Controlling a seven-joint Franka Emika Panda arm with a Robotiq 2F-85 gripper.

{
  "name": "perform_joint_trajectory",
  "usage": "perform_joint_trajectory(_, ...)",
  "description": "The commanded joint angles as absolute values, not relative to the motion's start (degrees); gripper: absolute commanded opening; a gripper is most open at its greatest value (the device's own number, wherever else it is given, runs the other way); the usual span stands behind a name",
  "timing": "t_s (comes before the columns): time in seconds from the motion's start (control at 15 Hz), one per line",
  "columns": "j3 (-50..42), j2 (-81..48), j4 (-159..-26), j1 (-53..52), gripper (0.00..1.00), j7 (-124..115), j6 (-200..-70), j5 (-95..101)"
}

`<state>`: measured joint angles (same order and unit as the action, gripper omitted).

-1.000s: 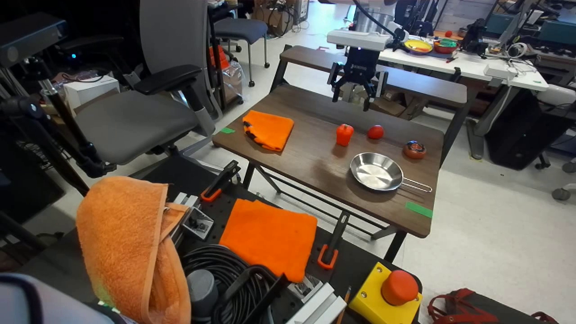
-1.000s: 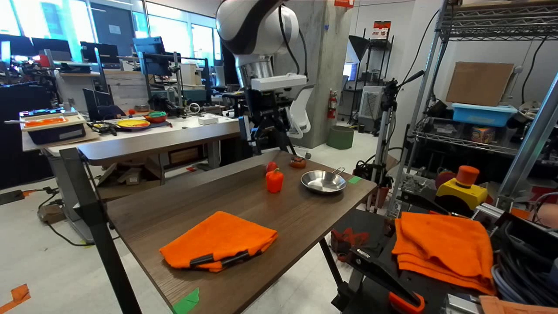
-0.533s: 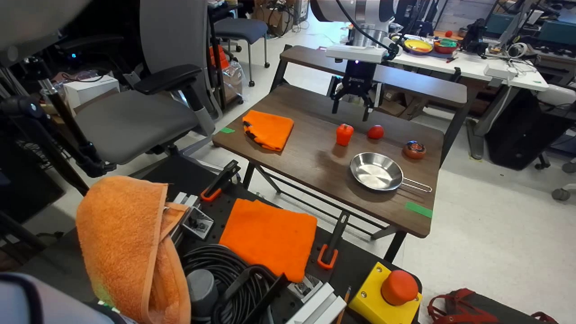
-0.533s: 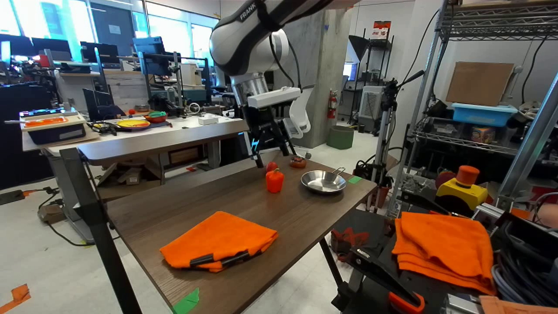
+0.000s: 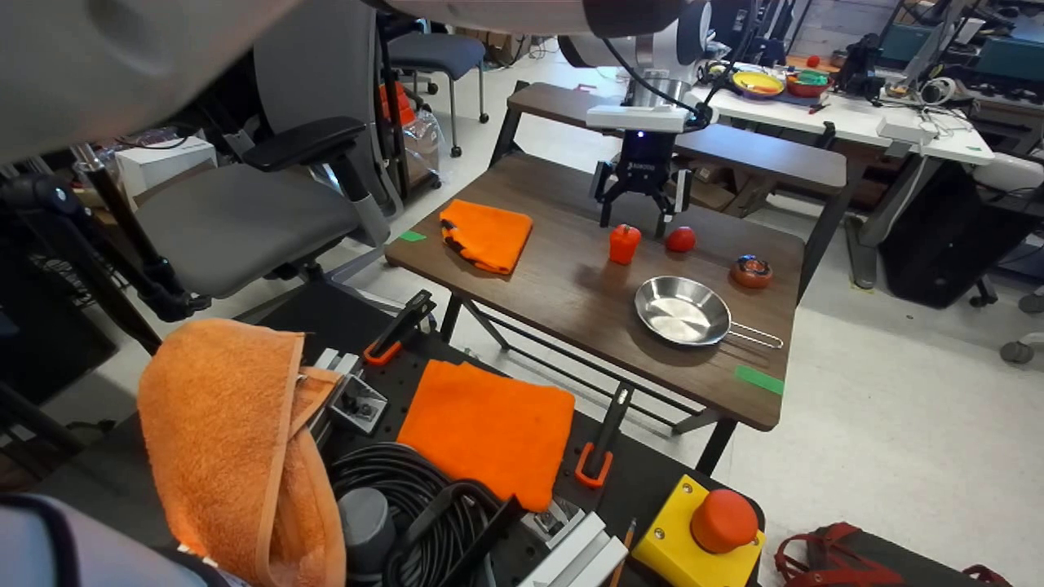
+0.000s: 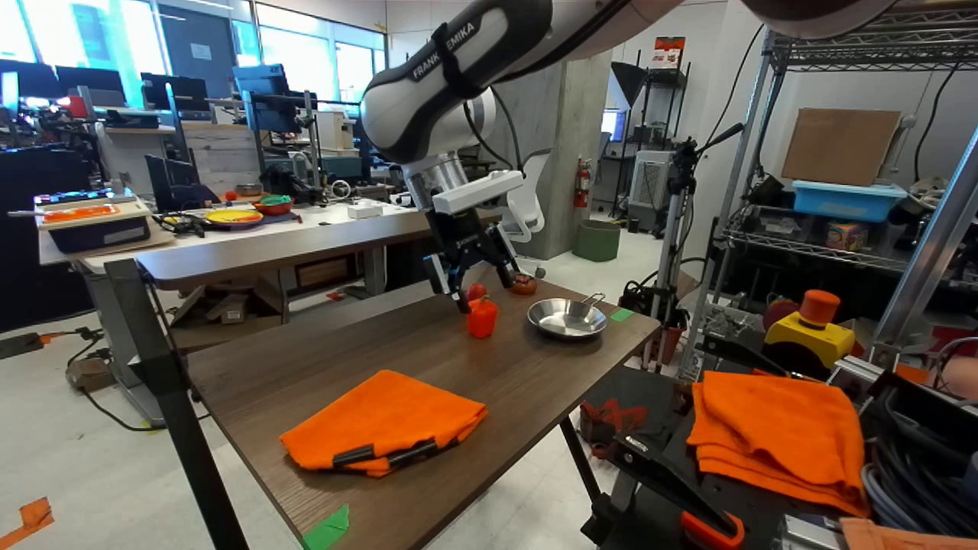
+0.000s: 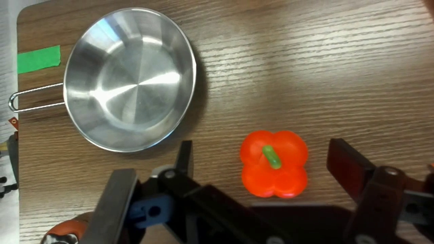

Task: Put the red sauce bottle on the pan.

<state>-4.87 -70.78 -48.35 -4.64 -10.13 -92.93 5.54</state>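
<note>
The red sauce bottle (image 5: 624, 244) looks like a squat bright-red pepper with a green stem. It stands upright on the table and also shows in an exterior view (image 6: 481, 318). In the wrist view the red sauce bottle (image 7: 274, 181) lies between the spread fingers, seen from above, touching neither. My gripper (image 5: 633, 222) is open and empty, just above and behind it; it also shows in an exterior view (image 6: 486, 293). The silver pan (image 5: 681, 311) sits empty near the table's corner; it is at upper left in the wrist view (image 7: 135, 84).
A smaller round red item (image 5: 682, 239) sits near the bottle, beside a fingertip in the picture. A brownish-red object (image 5: 751, 272) lies behind the pan. A folded orange cloth (image 5: 488, 235) lies at the table's far end. A raised shelf (image 5: 758, 155) runs along the back.
My gripper has come down towards the table and the red sauce bottle, staying open. More of the arm has come into both exterior views. The objects on the table have not moved.
</note>
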Motion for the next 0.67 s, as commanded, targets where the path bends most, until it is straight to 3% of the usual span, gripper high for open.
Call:
perform_joint_trajectory(0.0, -5.08, -75.10, -41.12, -5.23, 0.96, -10.20, -88.44, 6.53)
perform_joint_trajectory(0.07, -5.03, -75.89, -39.95, -5.41, 0.73, -9.98, -88.43, 6.62)
perform_joint_trajectory(0.2, -4.98, -77.19, -37.82, -5.60, 0.70, -9.90, -87.87, 6.53)
perform_joint_trajectory(0.6, -4.79, -77.53, -35.81, -5.24, 0.25, -8.96, -86.02, 5.44)
